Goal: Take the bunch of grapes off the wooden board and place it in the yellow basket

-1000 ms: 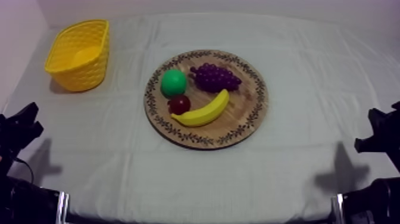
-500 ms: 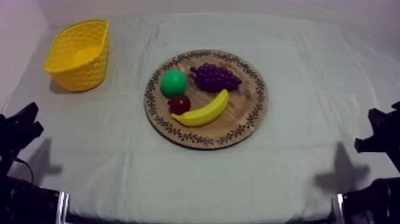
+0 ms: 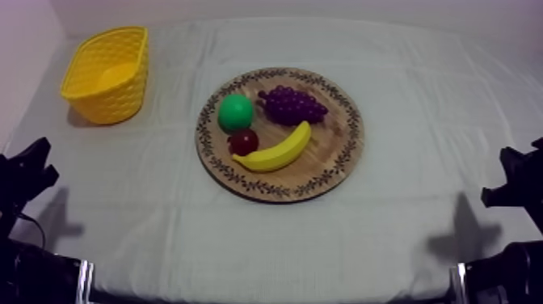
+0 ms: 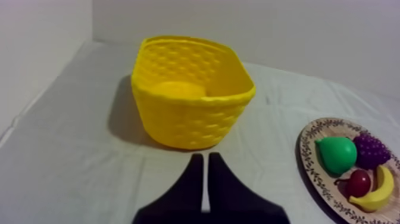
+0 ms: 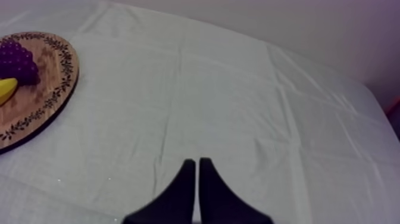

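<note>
A purple bunch of grapes [image 3: 292,105] lies on the far part of the round wooden board [image 3: 339,154] at the table's middle, with a green pear [image 3: 235,112], a small red fruit [image 3: 243,141] and a banana [image 3: 277,151] beside it. The yellow basket [image 3: 107,74] stands at the far left. My left gripper [image 3: 34,166] hovers at the left edge and my right gripper [image 3: 511,174] at the right edge, both far from the board. In the left wrist view the fingers [image 4: 205,164] lie together as a wedge before the basket [image 4: 190,89]; the right gripper [image 5: 197,164] is likewise shut.
Bare cloth lies all around the board and between it and the basket. A pale wall rises behind the table's far edge.
</note>
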Controlling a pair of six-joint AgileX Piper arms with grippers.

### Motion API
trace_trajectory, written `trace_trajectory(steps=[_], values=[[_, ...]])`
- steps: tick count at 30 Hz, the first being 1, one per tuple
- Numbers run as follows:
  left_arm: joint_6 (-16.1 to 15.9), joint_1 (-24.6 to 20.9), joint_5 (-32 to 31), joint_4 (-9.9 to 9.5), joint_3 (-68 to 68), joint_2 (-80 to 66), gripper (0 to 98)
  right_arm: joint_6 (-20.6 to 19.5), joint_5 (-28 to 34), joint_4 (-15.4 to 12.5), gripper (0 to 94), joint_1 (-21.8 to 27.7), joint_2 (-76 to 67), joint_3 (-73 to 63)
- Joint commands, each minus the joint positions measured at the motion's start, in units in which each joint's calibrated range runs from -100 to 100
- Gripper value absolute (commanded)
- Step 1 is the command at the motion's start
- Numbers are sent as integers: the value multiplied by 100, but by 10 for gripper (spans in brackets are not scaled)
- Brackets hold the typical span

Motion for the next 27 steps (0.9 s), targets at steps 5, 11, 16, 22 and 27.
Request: trace_trajectory(steps=[5, 11, 16, 22, 27], values=[[-117, -1, 12, -37, 2, 0, 1, 0, 2, 0, 2, 2, -2, 4], [-164, -29, -176, -42, -23, 88, 0, 3, 2, 0, 2, 2, -2, 4], [-118, -16, -383, -53, -437, 643, 0, 1, 2, 0, 2, 2, -2, 4], [-144, 33, -464, -56, -1334, 1455, 0, 0, 2, 0, 2, 2, -2, 4], [-156, 23, -431, -33, -2038, 2036, 0, 0, 2, 0, 2, 2, -2, 4]])
